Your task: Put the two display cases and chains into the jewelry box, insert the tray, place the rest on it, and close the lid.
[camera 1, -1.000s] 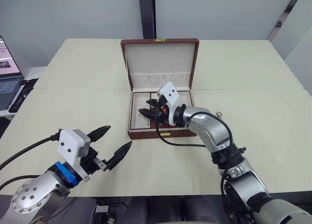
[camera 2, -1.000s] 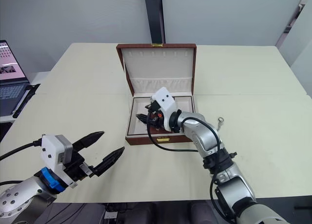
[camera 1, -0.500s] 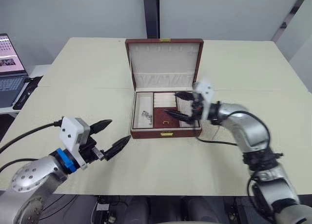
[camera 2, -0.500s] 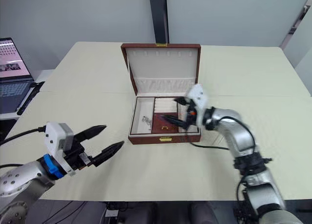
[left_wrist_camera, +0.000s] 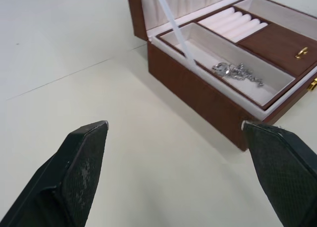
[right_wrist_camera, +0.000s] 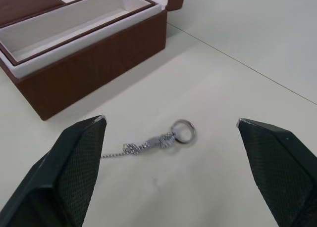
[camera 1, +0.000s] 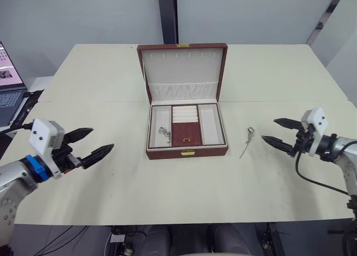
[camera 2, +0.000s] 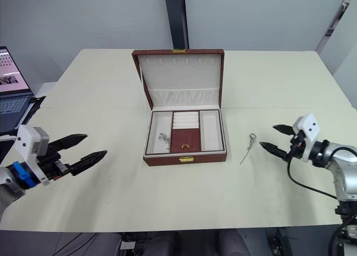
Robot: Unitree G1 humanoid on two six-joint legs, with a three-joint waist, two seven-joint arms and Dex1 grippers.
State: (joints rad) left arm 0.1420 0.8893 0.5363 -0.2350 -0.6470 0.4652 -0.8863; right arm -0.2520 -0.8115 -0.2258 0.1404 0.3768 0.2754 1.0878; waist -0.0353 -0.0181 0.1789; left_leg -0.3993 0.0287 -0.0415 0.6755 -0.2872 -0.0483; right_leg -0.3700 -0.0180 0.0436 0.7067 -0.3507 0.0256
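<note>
Silver chain (right_wrist_camera: pixel 153 142) lies loose on the counter (camera 1: pixel 111 94), just right of the open jewelry box (camera 1: pixel 187 150), with the tray (camera 1: pixel 186 134) already seated and some silver bits in its left compartment. Right gripper (camera 1: pixel 279 132) sits near it, fingers wide, empty; left gripper (camera 1: pixel 88 144) too, well apart. Looks like the leftover-items step: grab that chain next, I'd say.

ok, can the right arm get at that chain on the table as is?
Probably yes: the chain lies in the open on the table beside the box, right gripper open and facing it.
</note>
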